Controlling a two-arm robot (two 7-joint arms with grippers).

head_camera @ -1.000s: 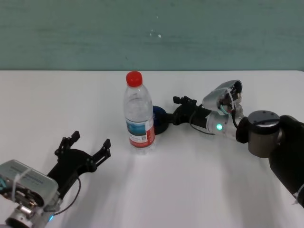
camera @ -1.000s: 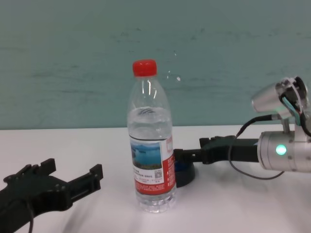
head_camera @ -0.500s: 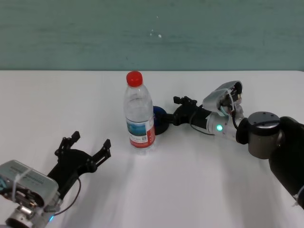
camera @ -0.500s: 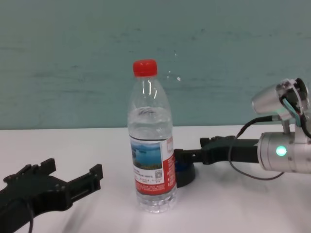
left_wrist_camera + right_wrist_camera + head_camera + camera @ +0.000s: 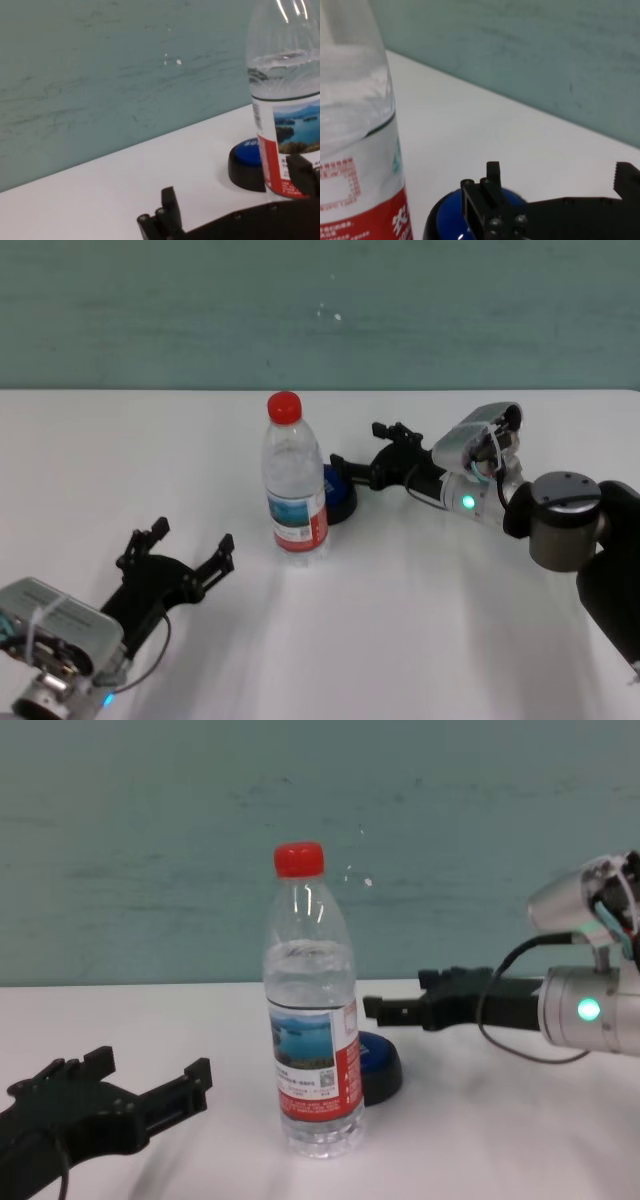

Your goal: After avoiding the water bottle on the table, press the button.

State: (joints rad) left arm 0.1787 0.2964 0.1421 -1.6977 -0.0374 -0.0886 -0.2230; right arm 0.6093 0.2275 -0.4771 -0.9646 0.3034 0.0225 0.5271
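Button (image 5: 338, 497) sits on the counter (image 5: 420, 640) just behind the upright water bottle (image 5: 295, 490). Right gripper (image 5: 345, 466), jaws apart, has lifted off it, suggesting the press is done. Left gripper (image 5: 190, 555) idles, wide, near-left.

The right arm ends in a black gripper (image 5: 362, 468) with slim, flat fingers (image 5: 485, 197) studded with small screw heads and serrated at the tips, mounted on a silver cylindrical wrist with 1 round green light at about 6 o'clock on its casing, a silver camera pod strapped above it and thin black and teal cables looping between them. Behind the wrist sits a large dark joint with a grey circular cap, then a black upper link. The left arm carries a matching black gripper (image 5: 190, 560) with 2 notched fingers (image 5: 180, 1092), a black cable, and a silver wrist block bound with white ties and showing a small blue light.
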